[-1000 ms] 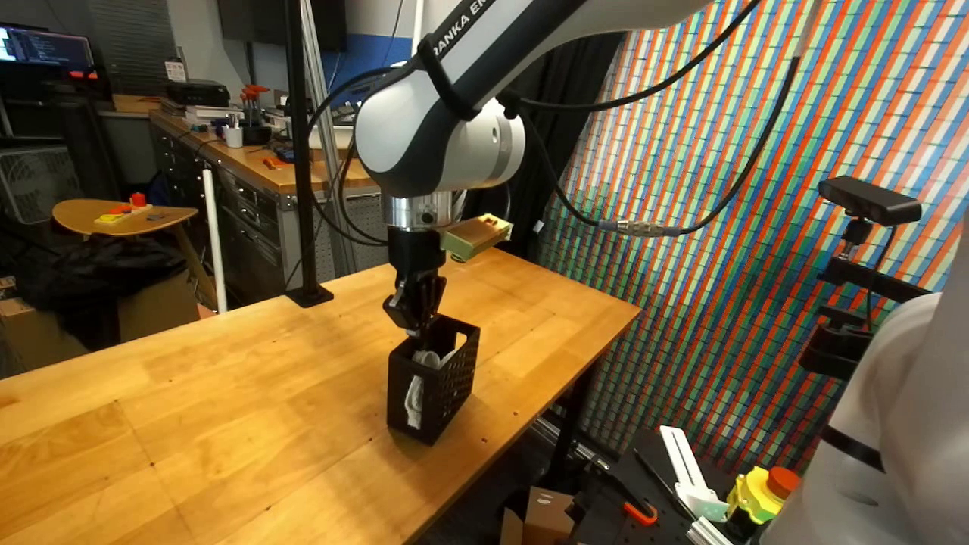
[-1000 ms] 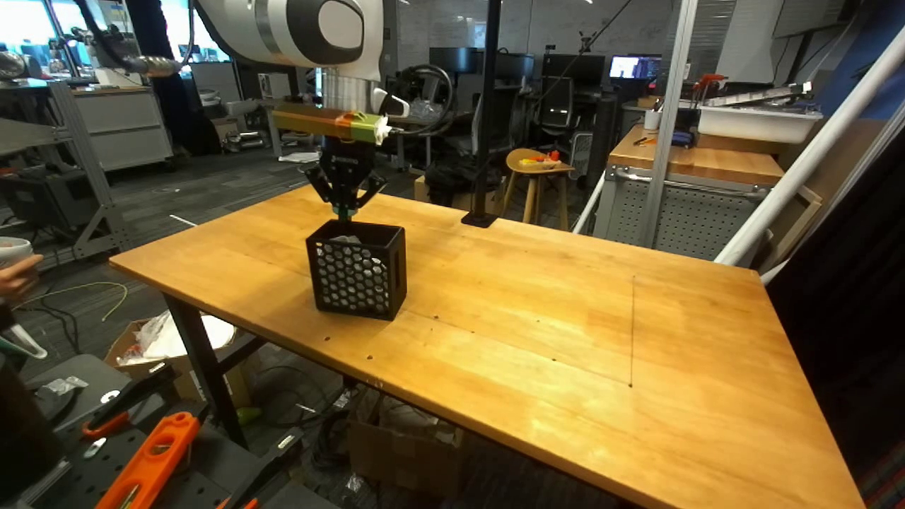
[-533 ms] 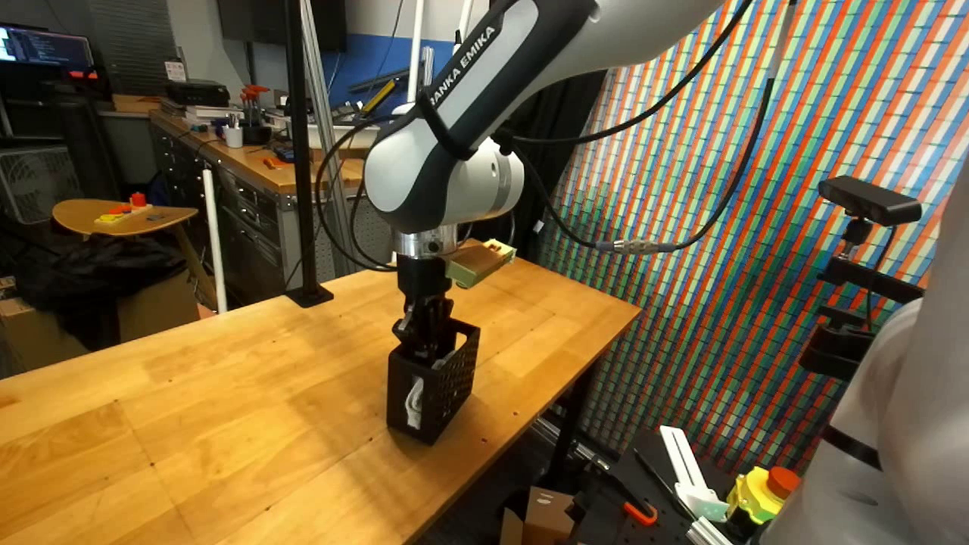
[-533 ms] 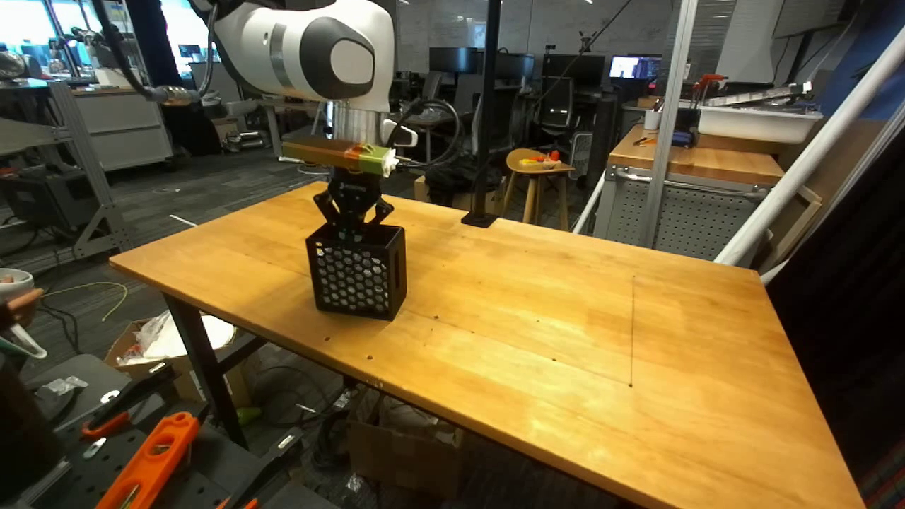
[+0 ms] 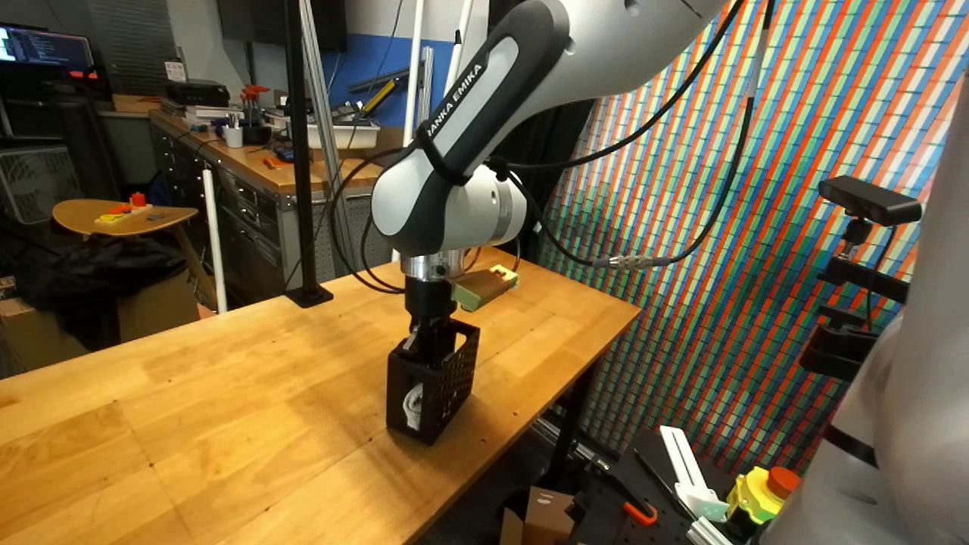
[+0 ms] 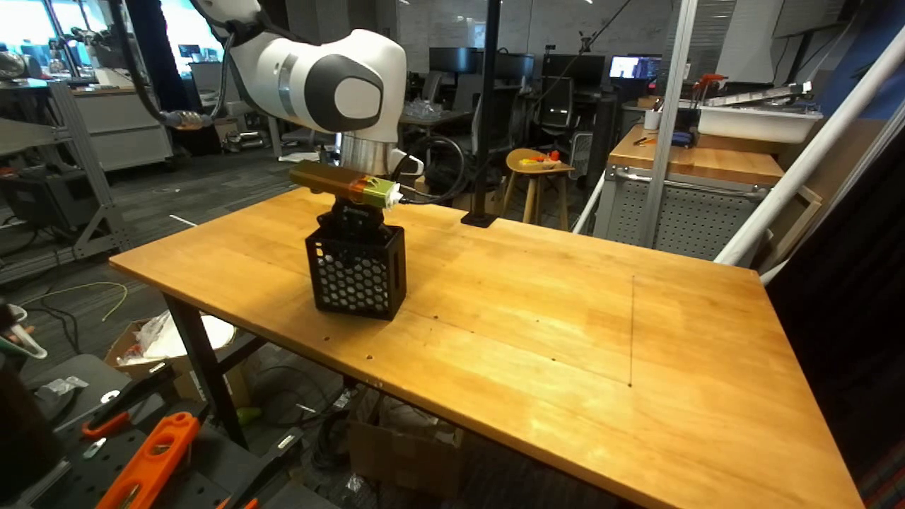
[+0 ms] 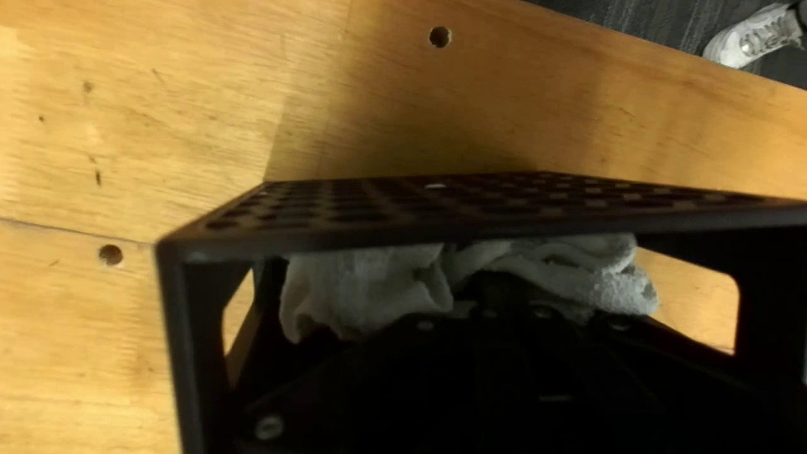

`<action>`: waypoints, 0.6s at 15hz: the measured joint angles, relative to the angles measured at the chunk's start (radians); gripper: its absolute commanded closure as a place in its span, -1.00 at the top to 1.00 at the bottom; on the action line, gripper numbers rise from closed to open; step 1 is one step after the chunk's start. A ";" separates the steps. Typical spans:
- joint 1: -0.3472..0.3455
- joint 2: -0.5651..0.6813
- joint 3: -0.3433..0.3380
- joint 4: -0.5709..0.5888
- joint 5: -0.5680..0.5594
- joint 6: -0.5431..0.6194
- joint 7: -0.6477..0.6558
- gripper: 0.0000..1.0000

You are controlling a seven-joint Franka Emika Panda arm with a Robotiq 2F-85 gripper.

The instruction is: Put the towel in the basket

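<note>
The black basket (image 5: 448,395) stands upright on the table, its mesh side facing the camera in an exterior view (image 6: 357,244). Inside it lies the crumpled off-white towel (image 7: 365,287), also showing through the slot in the basket's side, where a bit of towel (image 5: 413,406) can be seen. My gripper (image 7: 501,287) reaches down through the basket's open top, fingers together, and presses into the middle of the towel, with folds on both sides. The basket walls hide the fingertips in both exterior views; in the wrist view they are very dark. No cloth shows pinched between them.
The wooden table (image 5: 227,424) has its near edge a short way from the basket. A black post (image 6: 479,218) rises from the table's far edge. A white shoe (image 7: 753,38) shows beyond the edge in the wrist view. A camera (image 5: 870,200) stands beside the arm's base.
My gripper, shut throughout, has moved down from just above the towel to deep inside the basket. The towel has been pushed lower and its fold behind the slot has shifted; the basket has hardly moved.
</note>
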 measured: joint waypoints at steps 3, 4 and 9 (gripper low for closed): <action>-0.015 0.001 0.006 -0.006 0.045 0.009 -0.047 -1.00; -0.019 0.002 0.008 -0.008 0.058 0.013 -0.059 -1.00; -0.032 0.008 0.018 -0.021 0.128 0.039 -0.113 -1.00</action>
